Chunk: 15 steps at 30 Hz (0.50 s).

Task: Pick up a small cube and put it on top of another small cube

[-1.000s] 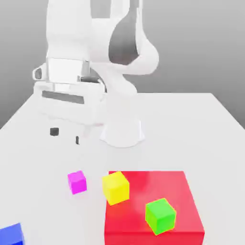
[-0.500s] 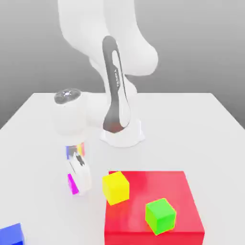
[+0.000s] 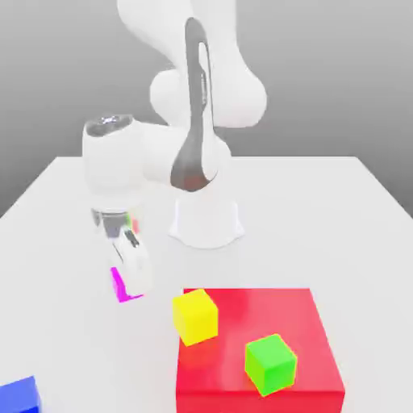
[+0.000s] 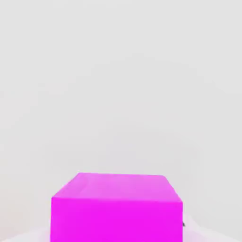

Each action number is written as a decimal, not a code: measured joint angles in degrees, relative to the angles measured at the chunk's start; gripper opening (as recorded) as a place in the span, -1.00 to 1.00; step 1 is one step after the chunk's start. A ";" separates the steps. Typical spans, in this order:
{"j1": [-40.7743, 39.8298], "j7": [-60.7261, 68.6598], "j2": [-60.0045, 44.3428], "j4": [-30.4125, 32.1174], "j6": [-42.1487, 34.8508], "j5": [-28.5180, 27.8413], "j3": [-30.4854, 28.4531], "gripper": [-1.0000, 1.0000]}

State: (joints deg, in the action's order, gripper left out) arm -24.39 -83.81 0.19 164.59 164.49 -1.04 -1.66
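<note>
The small cube [image 3: 118, 285] is bright magenta and hangs a little above the white table, on the exterior view's left of the red block. My gripper [image 3: 129, 284] points downward and is shut on it, with a white finger [image 3: 137, 273] covering most of the cube's near face. In the hand view the magenta cube [image 4: 116, 208] sits close up against the pale table. A larger yellow cube [image 3: 194, 316] rests at the red block's far-left corner, and a larger green cube [image 3: 270, 364] sits on top of the block.
The wide, flat red block [image 3: 266, 323] lies at the front right. A blue cube [image 3: 18, 395] sits at the front left corner. My arm's white base [image 3: 206, 222] stands mid-table behind the cubes.
A second ago the magenta cube lay on the table and my gripper stood open at the back left. It came down, shut on the cube and has lifted it slightly.
</note>
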 joint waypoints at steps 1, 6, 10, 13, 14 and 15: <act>-0.23 -0.22 -0.77 -1.92 -1.15 -0.24 0.06 -1.00; -0.51 -0.68 -5.38 -12.16 -6.77 -0.55 0.00 -1.00; -0.70 -0.60 -9.23 -20.46 -11.22 -0.17 0.06 -1.00; -0.89 -0.40 -12.13 -26.69 -14.56 0.31 0.18 -1.00; -0.94 -0.31 -13.09 -28.77 -15.67 0.49 0.21 -1.00; -1.00 -0.21 -14.06 -30.84 -16.78 0.69 0.25 -1.00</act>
State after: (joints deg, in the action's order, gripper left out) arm -25.40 -84.02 -13.87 133.75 147.71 -0.35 -1.41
